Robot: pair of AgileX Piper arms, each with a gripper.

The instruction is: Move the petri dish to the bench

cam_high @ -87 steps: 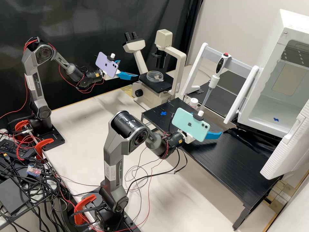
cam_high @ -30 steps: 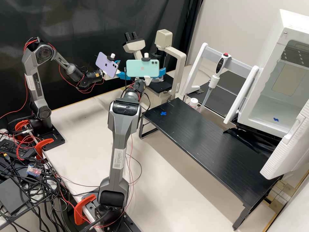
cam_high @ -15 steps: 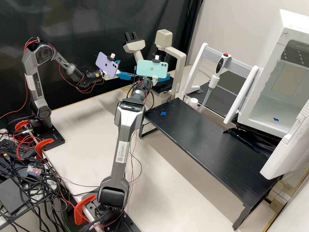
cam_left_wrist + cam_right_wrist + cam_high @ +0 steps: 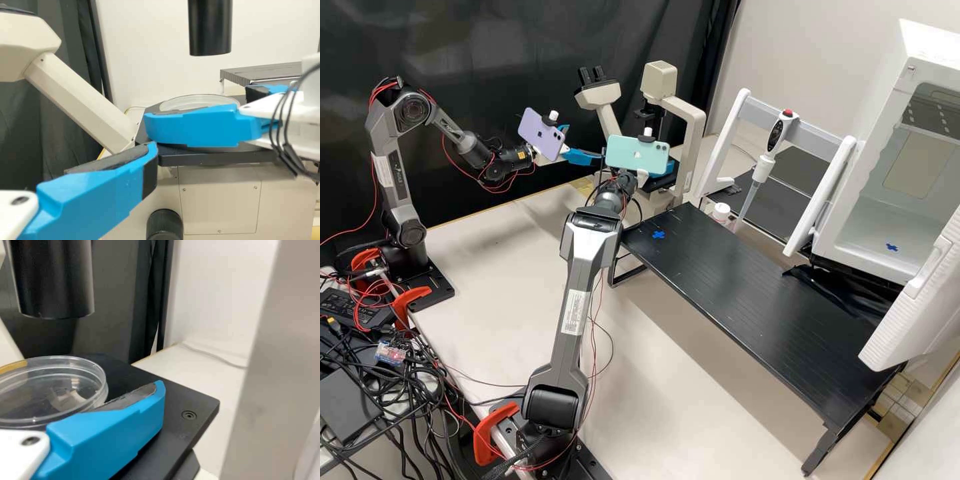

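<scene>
In the high view my left gripper [image 4: 587, 142] hangs left of the microscope, fingers spread and holding nothing. My right gripper [image 4: 665, 177] is at the microscope stage, partly behind a mint phone that covers the dish's spot. The left wrist view shows one finger of my left gripper [image 4: 145, 165]; farther off, the right gripper's two fingers stand apart beside the petri dish [image 4: 200, 101] on the stage. In the right wrist view one finger of my right gripper [image 4: 155, 395] overlaps the edge of the clear petri dish [image 4: 55, 385]; contact cannot be told. The black bench [image 4: 733, 287] bears a blue cross.
The microscope's tube [image 4: 210, 30] hangs above the stage [image 4: 190, 400], and its pale upright [image 4: 693, 150] stands to the right. Behind the bench are a white-capped bottle [image 4: 721, 212] and a pipette [image 4: 761, 167] on a stand. An open white chamber [image 4: 880, 233] is at the right.
My right arm has swung left from over the black bench to the microscope stage, then shifted slightly right and lower. My left arm has kept still.
</scene>
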